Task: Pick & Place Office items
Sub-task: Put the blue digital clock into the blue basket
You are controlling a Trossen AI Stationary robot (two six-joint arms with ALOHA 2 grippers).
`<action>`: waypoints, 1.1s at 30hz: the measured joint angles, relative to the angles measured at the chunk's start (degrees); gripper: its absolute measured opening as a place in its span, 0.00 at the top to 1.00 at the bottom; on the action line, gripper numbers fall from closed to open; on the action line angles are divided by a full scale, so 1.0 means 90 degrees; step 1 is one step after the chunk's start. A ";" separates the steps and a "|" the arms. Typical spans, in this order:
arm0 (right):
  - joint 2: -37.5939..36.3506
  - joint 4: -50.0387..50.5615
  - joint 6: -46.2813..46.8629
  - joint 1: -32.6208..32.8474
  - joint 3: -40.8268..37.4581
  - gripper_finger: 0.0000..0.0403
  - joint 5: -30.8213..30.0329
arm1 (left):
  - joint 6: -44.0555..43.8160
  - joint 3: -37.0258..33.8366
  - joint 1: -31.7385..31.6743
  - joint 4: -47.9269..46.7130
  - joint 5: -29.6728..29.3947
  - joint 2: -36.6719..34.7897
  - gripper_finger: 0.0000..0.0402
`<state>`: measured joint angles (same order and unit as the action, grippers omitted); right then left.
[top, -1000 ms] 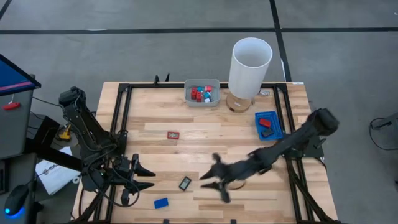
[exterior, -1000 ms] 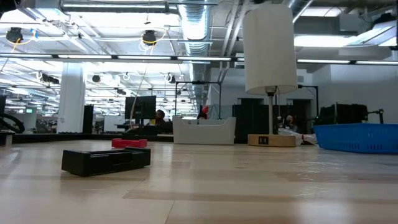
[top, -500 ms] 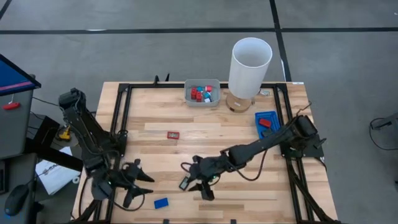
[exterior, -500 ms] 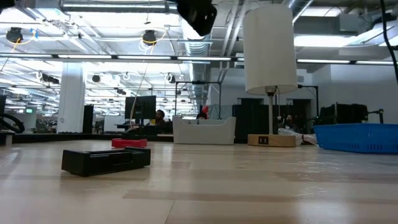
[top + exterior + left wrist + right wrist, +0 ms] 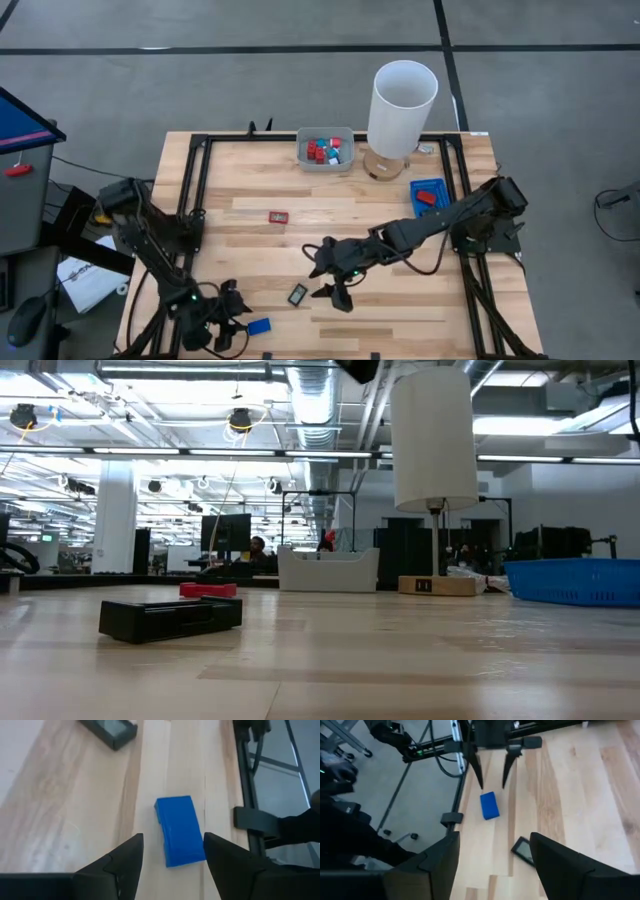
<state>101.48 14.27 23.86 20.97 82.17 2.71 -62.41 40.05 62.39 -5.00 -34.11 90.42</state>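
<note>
The blue block (image 5: pixel 259 326) lies flat near the table's near edge. My left gripper (image 5: pixel 241 322) is open just to its left. In the left wrist view its fingers (image 5: pixel 131 851) stand on either side of the blue block (image 5: pixel 180 830) without touching it. A black framed rectangle (image 5: pixel 298 294) lies flat right of the block. My right gripper (image 5: pixel 326 280) hangs open above and just right of it. A red framed rectangle (image 5: pixel 278 216) lies farther back. The right wrist view shows the black rectangle (image 5: pixel 525 849) and the blue block (image 5: pixel 489 805).
A grey tray (image 5: pixel 346 137) at the far edge holds red, blue and white pieces. Beside it stands a white lamp (image 5: pixel 403 105). A blue tray (image 5: pixel 441 212) at the right holds a red and a black piece. Black rails (image 5: pixel 195 190) frame the tabletop.
My left gripper has moved toward the near edge and come down to the blue block. My right gripper has moved only slightly, staying near the black framed rectangle. The pieces have kept their places.
</note>
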 joint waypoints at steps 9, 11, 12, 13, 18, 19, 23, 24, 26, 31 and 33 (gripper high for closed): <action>-0.0270 0.0245 0.0216 0.0097 0.0000 0.42 -0.0167 | 0.0840 0.0359 0.0082 0.0146 -0.0003 0.0543 0.45; -0.0270 0.0239 0.0288 0.0126 0.0000 0.42 -0.0185 | 0.0941 0.0392 0.0086 0.0158 -0.0004 0.0552 0.46; -0.0270 0.0247 0.0302 0.0127 0.0000 0.42 -0.0187 | 0.0948 0.0393 0.0096 0.0147 -0.0011 0.0552 0.46; -0.0270 0.0247 0.0305 0.0140 0.0000 0.42 -0.0188 | 0.0951 0.0393 0.0102 0.0107 -0.0019 0.0552 0.46; -0.0270 0.0276 0.0355 0.0205 0.0000 0.42 -0.0315 | 0.0959 0.0393 0.0054 0.0037 -0.0189 0.0557 0.46; -0.0270 0.0274 0.0364 0.0212 0.0000 0.42 -0.0325 | 0.0957 0.0393 0.0049 0.0032 -0.0215 0.0560 0.46; -0.0270 0.0303 0.0501 0.0232 0.0000 0.42 -0.0329 | 0.0934 0.0393 -0.0007 0.0040 -0.0230 0.0562 0.46; -0.0270 0.0318 0.0519 0.0244 0.0000 0.42 -0.0336 | 0.0934 0.0393 -0.0007 0.0060 -0.0231 0.0563 0.46; -0.0270 0.0320 0.0523 0.0251 0.0000 0.42 -0.0347 | 0.0932 0.0393 -0.0007 0.0218 -0.0233 0.0605 0.46; -0.0270 0.0320 0.0639 0.0268 -0.0002 0.42 -0.0354 | 0.0744 0.0393 -0.0007 0.0607 -0.0058 0.1022 0.43; -0.0270 0.0320 0.0641 0.0289 -0.0002 0.42 -0.0356 | 0.0691 0.0394 -0.0007 0.0597 -0.0043 0.1194 0.41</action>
<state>99.04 17.15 29.63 23.57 82.15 -0.49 -56.19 43.60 62.33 0.38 -34.50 101.17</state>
